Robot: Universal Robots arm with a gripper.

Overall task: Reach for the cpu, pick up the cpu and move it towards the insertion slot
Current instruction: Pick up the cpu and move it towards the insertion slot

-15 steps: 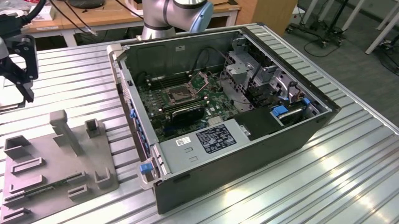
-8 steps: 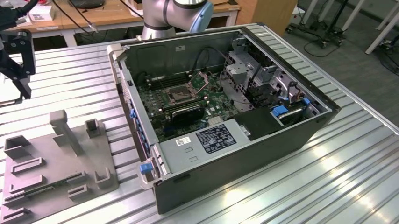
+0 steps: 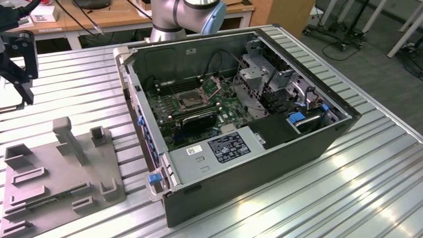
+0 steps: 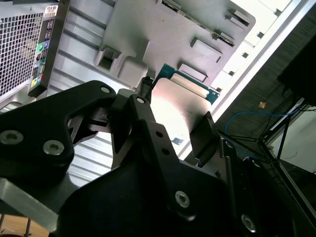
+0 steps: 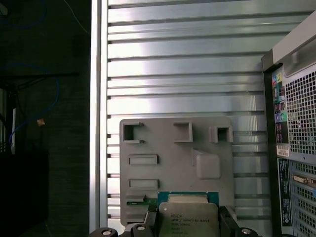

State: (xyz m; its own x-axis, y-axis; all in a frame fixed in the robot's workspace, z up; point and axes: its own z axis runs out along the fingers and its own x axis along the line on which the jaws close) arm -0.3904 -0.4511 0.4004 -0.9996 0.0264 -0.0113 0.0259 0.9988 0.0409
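We recorded the cpu (image 5: 187, 219) clamped in the gripper (image 4: 176, 109), closed to the chip's width, aloft over the grey tray (image 5: 173, 158) (on the ribbed table (image 3: 79, 74)), well apart from the insertion slot (image 3: 187, 100) inside the computer case (image 3: 264, 163).

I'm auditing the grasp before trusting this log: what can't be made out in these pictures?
- The cpu: one edge is cut off by the frame in the first wrist view.
- Part of its face: hidden behind the fingers and black linkage in the second wrist view.
- The insertion slot: contacts too small in the exterior view.
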